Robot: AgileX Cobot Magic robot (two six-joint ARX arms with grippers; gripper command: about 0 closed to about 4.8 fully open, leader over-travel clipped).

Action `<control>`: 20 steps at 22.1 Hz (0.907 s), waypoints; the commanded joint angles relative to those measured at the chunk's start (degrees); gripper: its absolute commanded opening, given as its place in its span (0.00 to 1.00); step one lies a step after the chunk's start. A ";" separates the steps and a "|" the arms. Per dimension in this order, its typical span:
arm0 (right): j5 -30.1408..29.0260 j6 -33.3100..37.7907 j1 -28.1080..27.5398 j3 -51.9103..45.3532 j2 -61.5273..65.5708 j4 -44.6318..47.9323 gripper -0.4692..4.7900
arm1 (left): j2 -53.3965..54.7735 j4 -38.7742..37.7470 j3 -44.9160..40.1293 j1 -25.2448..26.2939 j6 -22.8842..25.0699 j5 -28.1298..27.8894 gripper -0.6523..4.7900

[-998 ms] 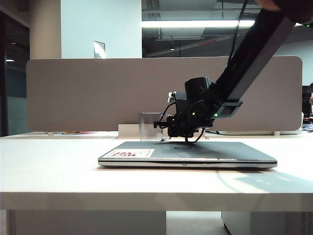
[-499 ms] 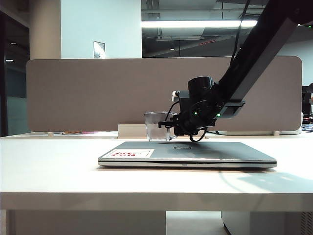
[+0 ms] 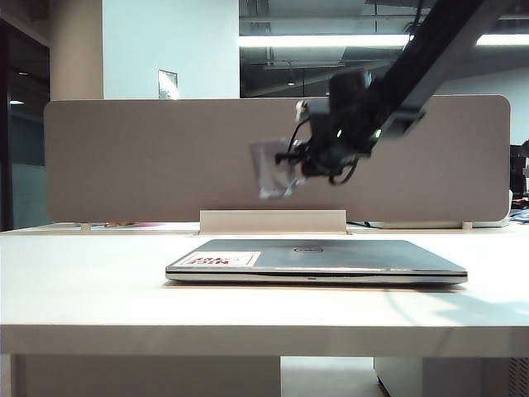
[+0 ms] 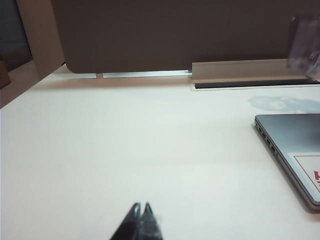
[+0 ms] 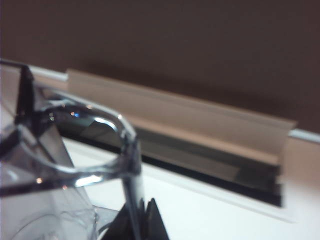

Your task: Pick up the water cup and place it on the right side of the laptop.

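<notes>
The water cup (image 3: 269, 169), clear and faceted, hangs tilted in the air above the back left part of the closed silver laptop (image 3: 331, 256). My right gripper (image 3: 296, 161) is shut on the cup's thin loop handle. In the right wrist view the cup (image 5: 45, 165) fills one corner, and its handle runs down between the dark fingertips of the right gripper (image 5: 142, 205). My left gripper (image 4: 140, 206) is shut on nothing, low over bare table, away from the laptop (image 4: 295, 145). That view also catches the cup (image 4: 304, 42), blurred.
A grey partition panel (image 3: 165, 157) closes off the back of the white table (image 3: 83, 281). A low white cable box (image 3: 273, 221) sits in front of it, behind the laptop. A white sticker with red lettering (image 3: 225, 259) marks the lid.
The right gripper has risen with the cup, from table height behind the laptop to well above it. The cup now tilts. The left gripper has kept still.
</notes>
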 commanded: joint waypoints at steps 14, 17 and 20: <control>0.94 2.84 -9.77 -19.08 -22.71 -7.37 0.08 | 0.04 0.28 0.17 -0.04 -0.44 0.26 0.11; 0.04 2.86 -12.00 -27.78 -29.46 -4.70 0.08 | 0.04 0.26 0.17 -0.04 -0.44 0.31 0.11; -0.46 2.84 -13.94 -36.94 -36.46 -1.66 0.08 | 0.04 0.24 0.17 -0.04 -0.42 0.33 0.11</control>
